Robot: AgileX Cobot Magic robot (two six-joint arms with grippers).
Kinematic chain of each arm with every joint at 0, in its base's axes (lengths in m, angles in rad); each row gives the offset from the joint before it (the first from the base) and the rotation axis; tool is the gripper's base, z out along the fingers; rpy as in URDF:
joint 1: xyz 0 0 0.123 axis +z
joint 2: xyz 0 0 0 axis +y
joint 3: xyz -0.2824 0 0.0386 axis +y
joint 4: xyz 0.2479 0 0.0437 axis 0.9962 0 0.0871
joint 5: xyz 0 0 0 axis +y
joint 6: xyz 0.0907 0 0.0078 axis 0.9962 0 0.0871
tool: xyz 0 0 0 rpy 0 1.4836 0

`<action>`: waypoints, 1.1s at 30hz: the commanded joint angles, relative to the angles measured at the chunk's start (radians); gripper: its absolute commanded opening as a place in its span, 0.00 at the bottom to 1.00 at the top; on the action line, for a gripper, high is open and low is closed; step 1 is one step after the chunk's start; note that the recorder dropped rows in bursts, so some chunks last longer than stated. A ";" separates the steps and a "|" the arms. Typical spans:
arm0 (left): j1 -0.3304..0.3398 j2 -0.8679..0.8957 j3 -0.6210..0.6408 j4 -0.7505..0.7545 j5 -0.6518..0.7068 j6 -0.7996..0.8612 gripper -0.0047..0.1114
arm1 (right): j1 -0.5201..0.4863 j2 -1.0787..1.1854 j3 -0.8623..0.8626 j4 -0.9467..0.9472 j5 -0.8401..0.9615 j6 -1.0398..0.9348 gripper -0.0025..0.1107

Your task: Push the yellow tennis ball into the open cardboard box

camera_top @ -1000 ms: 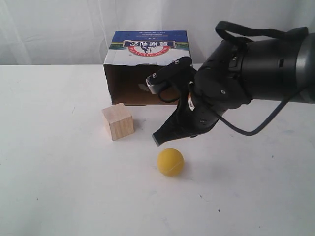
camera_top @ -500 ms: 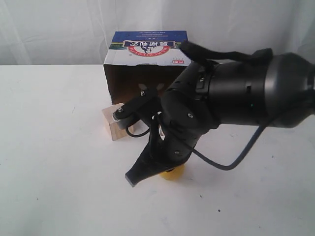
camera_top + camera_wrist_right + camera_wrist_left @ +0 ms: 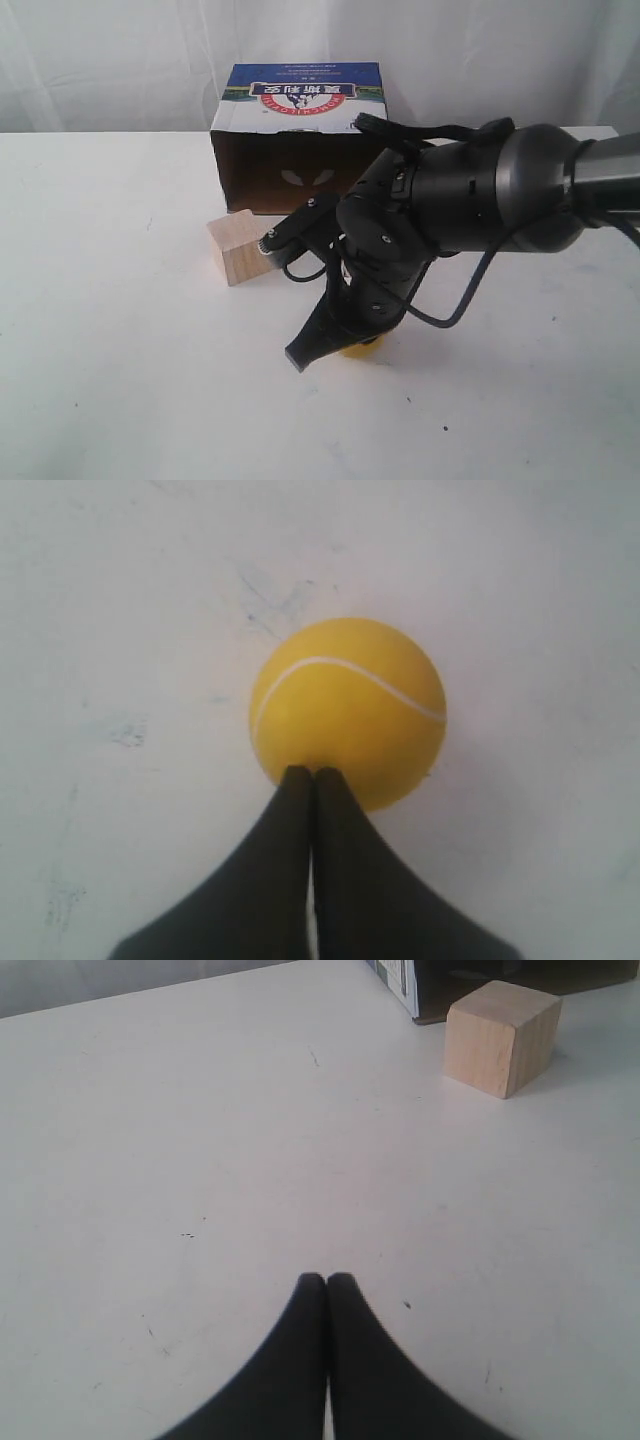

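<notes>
Only a sliver of the yellow tennis ball (image 3: 360, 349) shows in the exterior view, under my right arm. In the right wrist view the whole ball (image 3: 348, 712) lies on the white table with a white seam line across it. My right gripper (image 3: 311, 773) is shut, its tips at the ball's near edge; from outside, this gripper (image 3: 298, 358) slants down to the table left of the ball. The open cardboard box (image 3: 297, 135) stands at the back, dark opening facing the ball. My left gripper (image 3: 327, 1278) is shut and empty over bare table.
A pale wooden cube (image 3: 239, 247) sits in front of the box's left corner, left of my right arm. The left wrist view shows that cube (image 3: 500, 1037) beside a corner of the box (image 3: 405, 985). A white curtain hangs behind the table.
My right arm has swung from in front of the box down and toward the front, over the ball, which is now mostly hidden. The ball has hardly shifted.
</notes>
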 commanded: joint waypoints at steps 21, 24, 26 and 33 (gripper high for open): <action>0.003 -0.005 0.004 -0.004 -0.001 -0.007 0.04 | -0.059 0.038 0.004 -0.058 -0.130 -0.014 0.02; 0.003 -0.005 0.004 -0.004 -0.001 -0.007 0.04 | -0.089 0.038 0.001 -0.066 -0.159 -0.014 0.02; 0.003 -0.005 0.004 -0.004 -0.001 -0.007 0.04 | -0.105 0.038 -0.014 -0.083 -0.168 -0.014 0.02; 0.003 -0.005 0.004 -0.004 -0.001 -0.007 0.04 | -0.135 0.034 -0.128 -0.152 -0.109 -0.014 0.02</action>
